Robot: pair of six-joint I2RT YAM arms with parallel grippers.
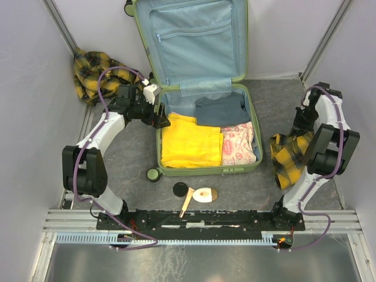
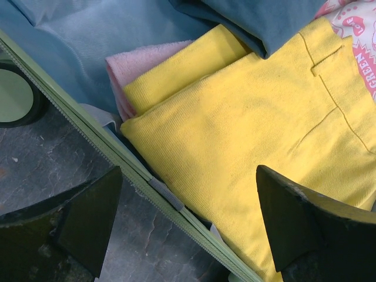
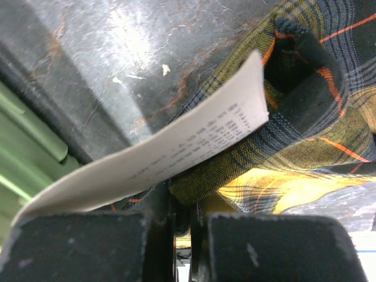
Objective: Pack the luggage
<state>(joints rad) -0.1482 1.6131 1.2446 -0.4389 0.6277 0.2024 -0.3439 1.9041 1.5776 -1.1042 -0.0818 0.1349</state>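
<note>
The lime-green luggage [image 1: 205, 170] lies open with its blue-lined lid [image 1: 191, 41] propped against the back wall. Its base holds a folded yellow garment [image 1: 191, 141], a dark teal garment [image 1: 220, 110] and a pink patterned cloth [image 1: 239, 144]. My left gripper [image 1: 160, 120] is open and empty, straddling the case's left rim [image 2: 205, 235] beside the yellow garment [image 2: 252, 117]. My right gripper [image 1: 299, 132] is shut on a yellow plaid garment [image 1: 288, 155] right of the case. In the right wrist view the plaid cloth [image 3: 305, 135] sits between my fingers and its white label [image 3: 176, 153] sticks out beyond them.
A second yellow plaid garment [image 1: 97, 73] lies bunched in the back left corner. A black round disc [image 1: 180, 189] and a white and wood brush-like item [image 1: 202, 195] lie in front of the case. Walls close in on both sides.
</note>
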